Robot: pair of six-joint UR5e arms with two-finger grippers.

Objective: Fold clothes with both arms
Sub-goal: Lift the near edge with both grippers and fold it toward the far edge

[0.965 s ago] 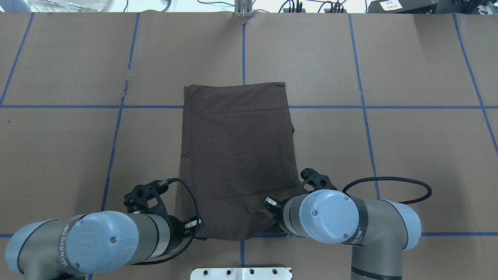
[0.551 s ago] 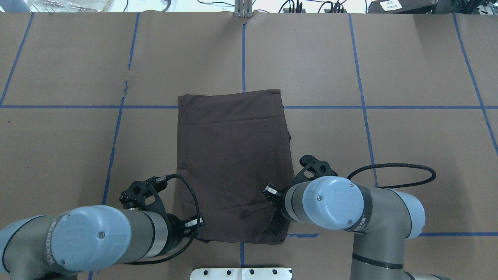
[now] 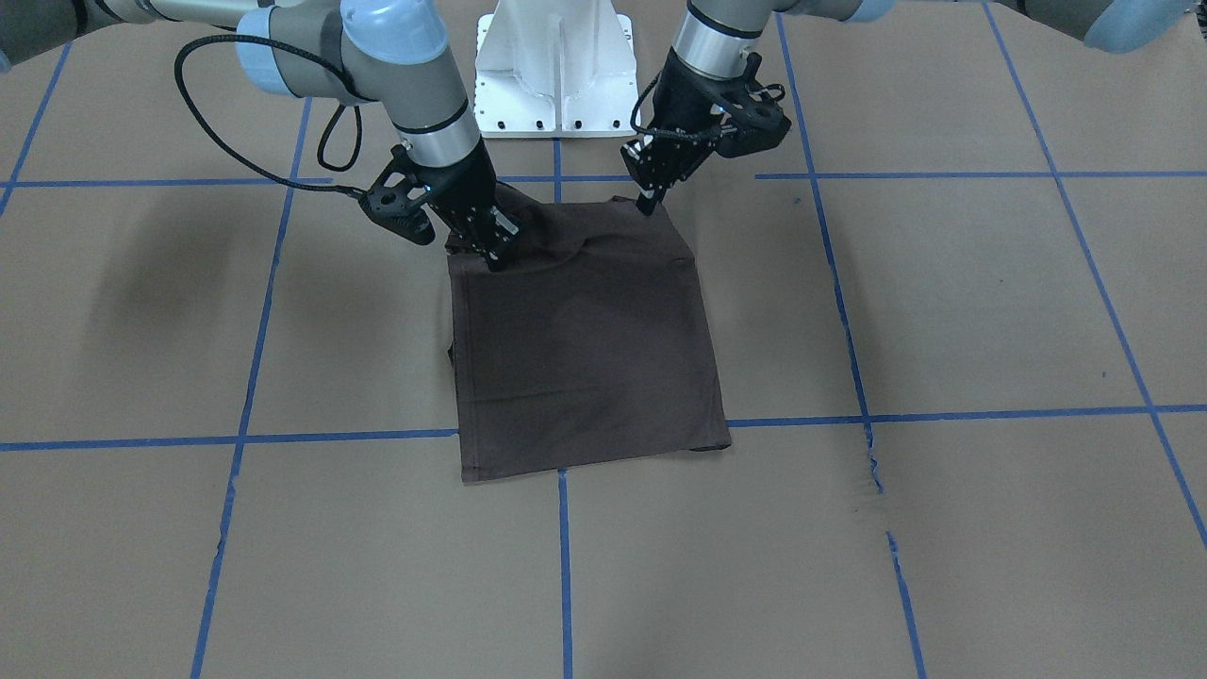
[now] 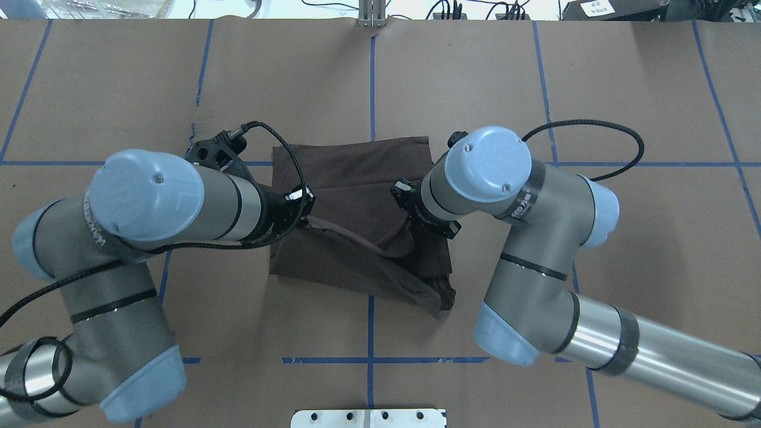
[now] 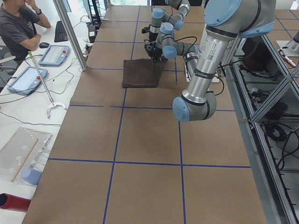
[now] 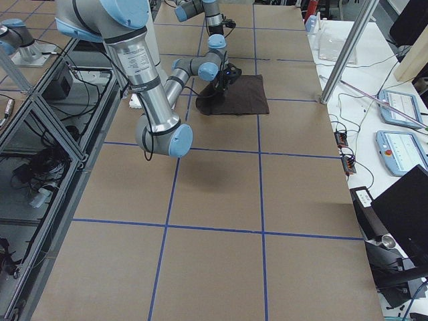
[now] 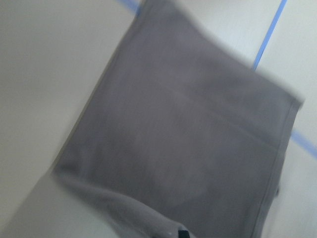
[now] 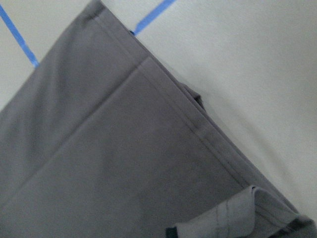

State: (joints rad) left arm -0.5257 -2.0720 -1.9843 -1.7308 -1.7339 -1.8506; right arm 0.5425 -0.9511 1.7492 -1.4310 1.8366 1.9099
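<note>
The dark brown T-shirt (image 4: 351,172) lies folded into a rectangle at mid-table; its collar and logo are hidden. Its edge nearest the robot is raised and draped forward over the rest, with slack folds at the right (image 4: 428,285). My left gripper (image 4: 306,220) is shut on that edge's left corner, also seen front-on (image 3: 651,203). My right gripper (image 4: 410,229) is shut on the right corner (image 3: 495,255). Both hold the cloth well above the shirt (image 3: 585,349). Both wrist views look down on the flat cloth (image 7: 188,129) (image 8: 124,163).
The table is covered in brown paper with a blue tape grid (image 4: 371,71). The white pedestal base (image 3: 556,66) stands at the robot's edge. In the exterior left view an operator (image 5: 18,28) sits by tablets (image 5: 25,79) beyond the table's far side.
Both arms have lifted the shirt's near edge and carried it forward, away from the robot base, over the shirt's body. The near half now folds over the far half.
</note>
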